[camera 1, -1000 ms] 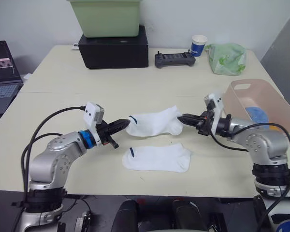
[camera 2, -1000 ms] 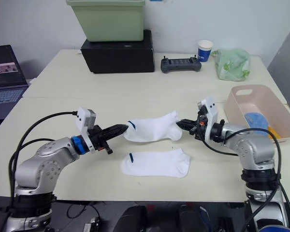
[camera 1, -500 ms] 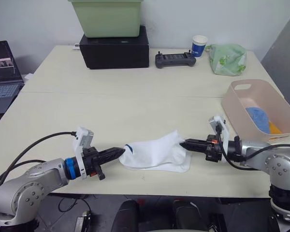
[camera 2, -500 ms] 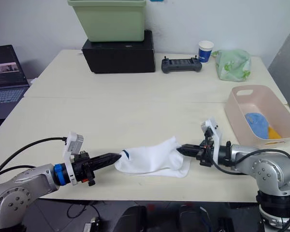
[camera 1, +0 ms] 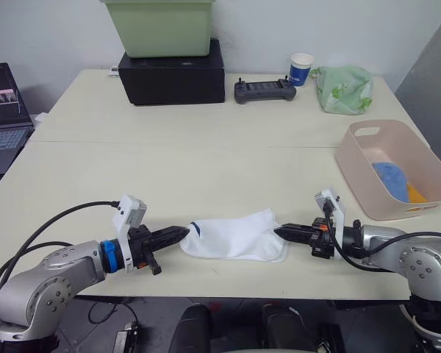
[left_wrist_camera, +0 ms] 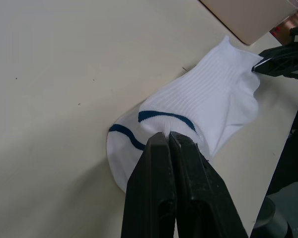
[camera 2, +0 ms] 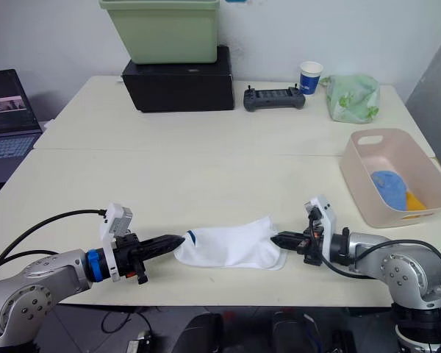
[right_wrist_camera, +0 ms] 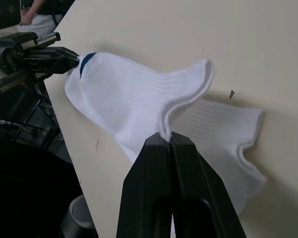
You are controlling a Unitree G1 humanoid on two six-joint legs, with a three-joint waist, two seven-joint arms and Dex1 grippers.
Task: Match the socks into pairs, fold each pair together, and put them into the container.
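Left end effector (camera 1: pixel 182 234) and right end effector (camera 1: pixel 279 234) clamped on upper white sock (camera 1: pixel 231 232), seemingly atop its mate.

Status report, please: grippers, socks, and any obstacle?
Left gripper and right gripper shut on top white sock, one at each end. It lies over second white sock near table edge. Tub holds blue and orange socks. Path to tub clear.

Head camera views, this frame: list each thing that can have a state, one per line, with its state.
Upper white sock: laid over the lower one, pinched at both ends.
Lower white sock: flat on the table, mostly covered.
Left claw: shut on the upper sock's blue-marked end.
Right claw: shut on the upper sock's cuff edge.
Pink container: upright, open, holding blue and orange socks.
Paper cup: upright.
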